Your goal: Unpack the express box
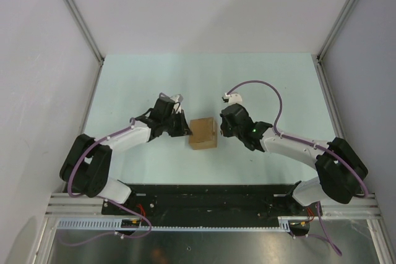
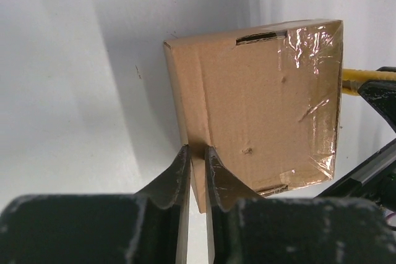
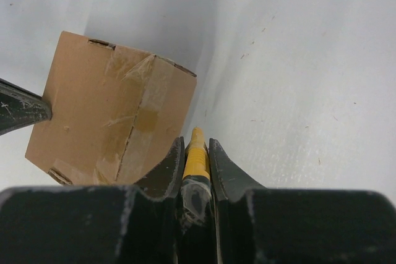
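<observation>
The express box (image 1: 203, 133) is a small brown carton with clear tape, sitting mid-table between my two grippers. In the left wrist view the box (image 2: 260, 103) fills the centre, and my left gripper (image 2: 197, 156) is shut on its near left edge. My right gripper (image 3: 196, 146) is shut on the yellow cutter knife (image 3: 196, 157), whose tip points forward just right of the box (image 3: 105, 112). The knife also shows in the left wrist view (image 2: 359, 80), past the box's right side. In the top view the left gripper (image 1: 182, 128) and right gripper (image 1: 221, 129) flank the box.
The pale green table (image 1: 204, 85) is enclosed by grey walls with metal frame posts (image 1: 74, 13). A black base rail (image 1: 204, 196) runs along the near edge behind the arm bases.
</observation>
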Controlling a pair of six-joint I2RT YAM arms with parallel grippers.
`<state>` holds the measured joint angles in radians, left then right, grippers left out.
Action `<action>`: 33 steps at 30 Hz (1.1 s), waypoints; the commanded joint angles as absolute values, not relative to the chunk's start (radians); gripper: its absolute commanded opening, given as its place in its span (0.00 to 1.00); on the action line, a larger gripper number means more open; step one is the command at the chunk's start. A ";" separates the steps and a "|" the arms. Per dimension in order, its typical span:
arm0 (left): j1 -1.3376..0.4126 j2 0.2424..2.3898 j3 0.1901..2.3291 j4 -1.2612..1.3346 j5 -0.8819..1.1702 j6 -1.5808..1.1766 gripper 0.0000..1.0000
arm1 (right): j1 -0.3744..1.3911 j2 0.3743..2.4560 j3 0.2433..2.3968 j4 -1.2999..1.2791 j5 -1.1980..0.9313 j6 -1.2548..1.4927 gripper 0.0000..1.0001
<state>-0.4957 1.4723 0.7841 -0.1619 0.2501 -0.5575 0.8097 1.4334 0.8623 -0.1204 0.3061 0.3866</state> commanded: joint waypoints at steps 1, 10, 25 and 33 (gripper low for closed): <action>-0.469 1.526 0.739 -0.291 0.058 -0.488 0.07 | 0.816 1.448 0.899 -0.077 0.313 0.374 0.00; -0.463 1.546 0.758 -0.318 0.044 -0.489 0.08 | 0.815 1.468 0.897 -0.046 0.279 0.356 0.00; -0.462 1.539 0.813 -0.339 0.049 -0.482 0.09 | 0.842 1.500 0.902 0.077 0.179 0.281 0.00; -0.439 1.398 0.825 -0.376 0.044 -0.480 0.34 | 0.839 1.506 0.914 0.055 0.198 0.279 0.00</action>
